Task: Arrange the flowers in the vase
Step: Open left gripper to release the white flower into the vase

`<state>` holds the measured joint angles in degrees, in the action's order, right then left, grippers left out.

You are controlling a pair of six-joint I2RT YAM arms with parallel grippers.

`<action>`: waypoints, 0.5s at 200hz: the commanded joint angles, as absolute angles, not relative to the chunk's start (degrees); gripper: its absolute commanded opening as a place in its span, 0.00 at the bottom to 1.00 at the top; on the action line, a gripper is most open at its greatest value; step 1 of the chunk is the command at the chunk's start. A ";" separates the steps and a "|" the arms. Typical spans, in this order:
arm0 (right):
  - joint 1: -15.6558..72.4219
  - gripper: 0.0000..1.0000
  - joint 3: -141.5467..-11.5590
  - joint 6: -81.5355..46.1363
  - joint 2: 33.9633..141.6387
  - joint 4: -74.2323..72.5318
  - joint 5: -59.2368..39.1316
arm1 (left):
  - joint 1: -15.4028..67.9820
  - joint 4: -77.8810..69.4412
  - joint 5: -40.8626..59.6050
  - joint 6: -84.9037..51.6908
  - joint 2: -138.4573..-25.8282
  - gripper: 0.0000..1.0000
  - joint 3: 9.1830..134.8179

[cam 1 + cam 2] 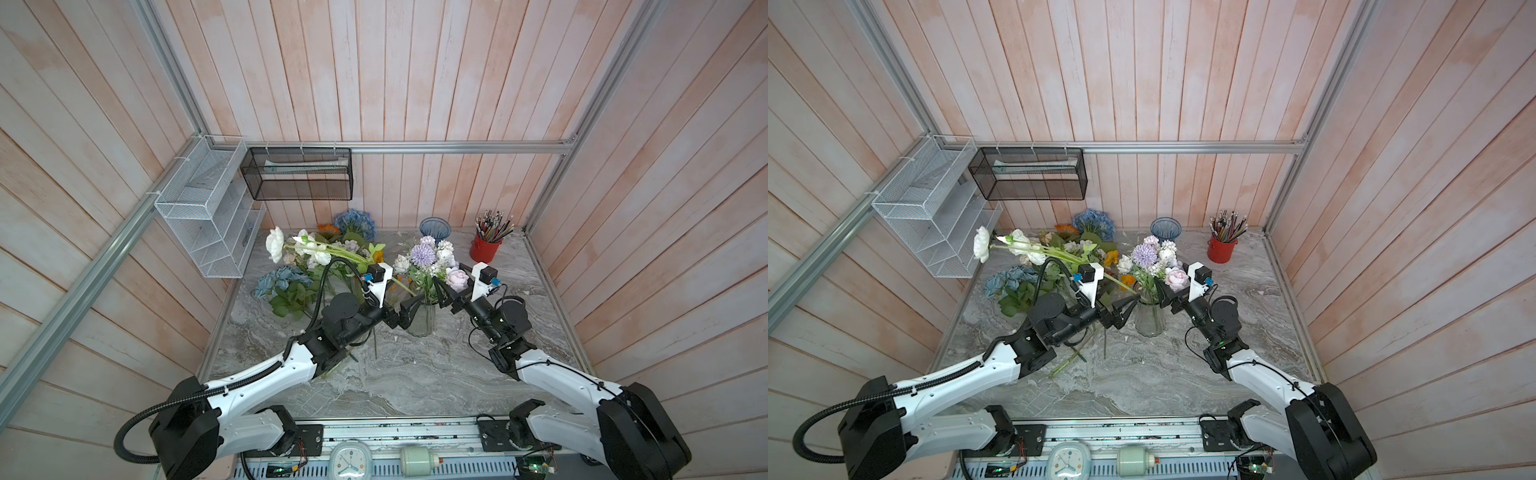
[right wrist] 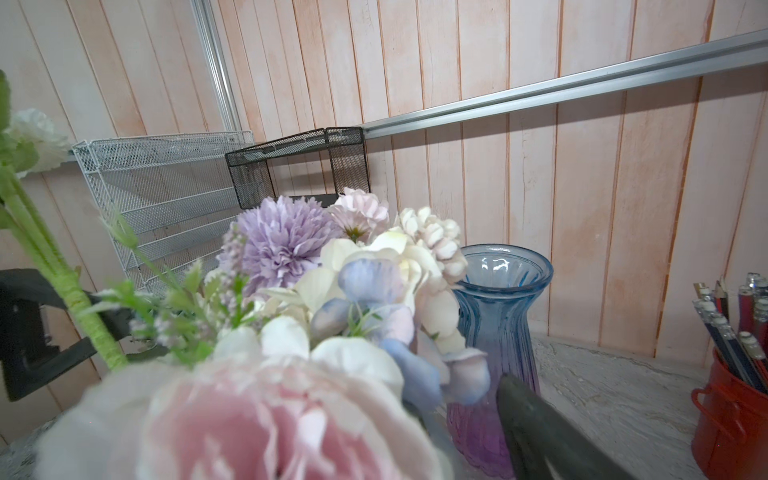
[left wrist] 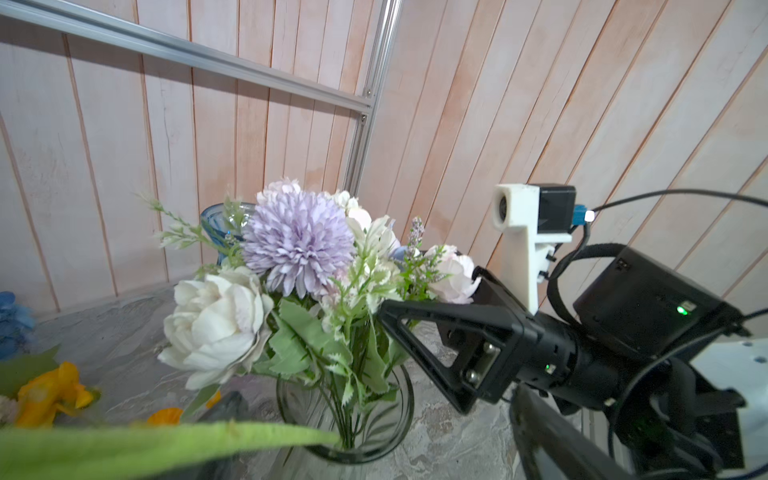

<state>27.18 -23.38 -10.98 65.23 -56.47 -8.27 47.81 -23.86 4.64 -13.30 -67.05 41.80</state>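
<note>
A clear glass vase (image 1: 422, 320) (image 3: 390, 419) stands mid-table with a bunch of lilac, white and pink flowers (image 1: 424, 255) in it. A long green stem (image 3: 166, 444) with white flowers (image 1: 275, 244) leans out to the back left, its end on the vase rim. My left gripper (image 1: 409, 309) (image 1: 1125, 307) is open beside the vase, the stem passing between its jaws untouched. My right gripper (image 1: 446, 297) (image 1: 1167, 296) is open at the bunch's right side, a pink bloom (image 2: 270, 415) filling its view. More flowers (image 1: 291, 282) lie at the back left.
A blue glass vase (image 1: 434, 230) and a red pot of pencils (image 1: 485, 246) stand at the back right. White (image 1: 203, 216) and black (image 1: 297, 174) mesh racks hang on the left and back walls. Loose stems (image 1: 353, 353) lie under my left arm.
</note>
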 commanded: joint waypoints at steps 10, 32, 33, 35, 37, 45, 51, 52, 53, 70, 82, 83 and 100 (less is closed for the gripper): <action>26.98 0.97 -23.47 -11.26 64.49 -55.25 -9.40 | 47.89 -16.48 4.73 -9.89 -65.51 1.00 39.63; 26.97 0.97 -23.51 -10.99 64.40 -54.82 -9.40 | 47.90 -17.78 6.53 -6.33 -69.22 0.98 43.56; 26.98 0.97 -23.49 -10.99 64.37 -54.79 -9.36 | 47.90 -17.77 6.60 -6.20 -69.41 0.98 43.79; 26.94 0.97 -23.47 -11.03 64.30 -54.74 -9.39 | 47.86 -17.76 6.84 -5.86 -69.80 0.97 44.39; 26.97 0.97 -23.47 -11.06 64.31 -54.66 -9.36 | 47.89 -17.69 6.96 -5.57 -70.34 0.97 44.87; 26.96 0.97 -23.52 -11.18 64.24 -54.59 -9.38 | 47.90 -17.58 7.31 -4.79 -71.96 0.96 46.78; 26.98 0.97 -23.50 -11.23 64.04 -54.50 -9.49 | 47.90 -17.79 7.52 -4.79 -72.86 0.96 47.87; 26.94 0.97 -23.53 -11.24 64.05 -54.45 -9.53 | 47.90 -17.81 7.54 -4.77 -73.04 0.96 48.02; 26.96 0.97 -23.54 -11.24 63.98 -54.43 -9.51 | 47.90 -17.87 7.55 -4.76 -73.17 0.96 48.13; 26.95 0.97 -23.43 -11.25 63.79 -54.14 -9.43 | 47.81 -19.18 8.12 -2.34 -74.81 0.96 49.50; 26.96 0.97 -23.51 -11.17 63.89 -54.20 -9.36 | 47.88 -19.13 8.90 -2.48 -75.37 0.96 50.25; 26.97 0.97 -23.49 -11.12 63.90 -54.21 -9.38 | 47.89 -19.10 8.93 -2.52 -75.39 0.96 50.31; 26.98 0.97 -23.51 -11.16 64.09 -54.22 -9.53 | 47.83 -17.98 8.97 -4.02 -75.35 0.95 50.15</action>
<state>27.18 -23.38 -10.96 64.64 -55.02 -8.93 47.81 -18.28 7.35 -4.86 -75.20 48.77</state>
